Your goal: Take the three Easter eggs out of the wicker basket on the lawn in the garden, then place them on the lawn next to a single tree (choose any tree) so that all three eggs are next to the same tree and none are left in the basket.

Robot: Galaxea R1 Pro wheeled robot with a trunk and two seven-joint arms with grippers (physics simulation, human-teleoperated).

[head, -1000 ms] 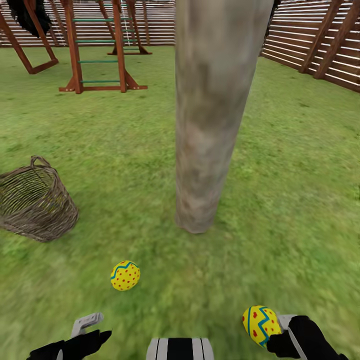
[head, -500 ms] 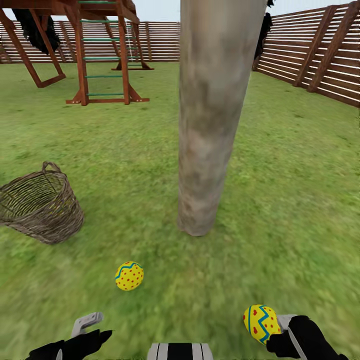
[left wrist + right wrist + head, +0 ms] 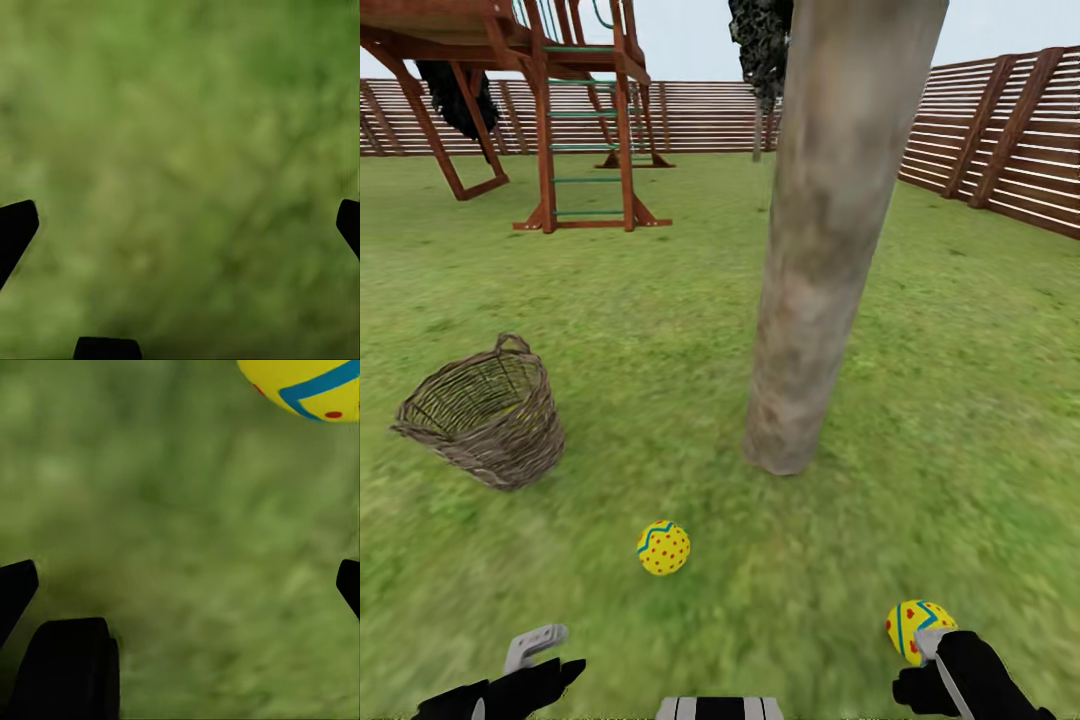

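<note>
You are keeping both pincers wide open and empty: the right pincer (image 3: pixel 180 585) is showing its two dark tips far apart over blurred grass, and the left pincer (image 3: pixel 180 225) is looking the same. One Easter egg (image 3: pixel 663 548) is lying on the lawn (image 3: pixel 960 400) in the lower middle of the frame, near the foot of the tree (image 3: pixel 815 300), and a second egg (image 3: pixel 912 628) is sitting at the lower right, just beside your right arm. The wicker basket (image 3: pixel 490 420) is standing tilted at the left, well apart from the trunk; I cannot tell what is inside it.
</note>
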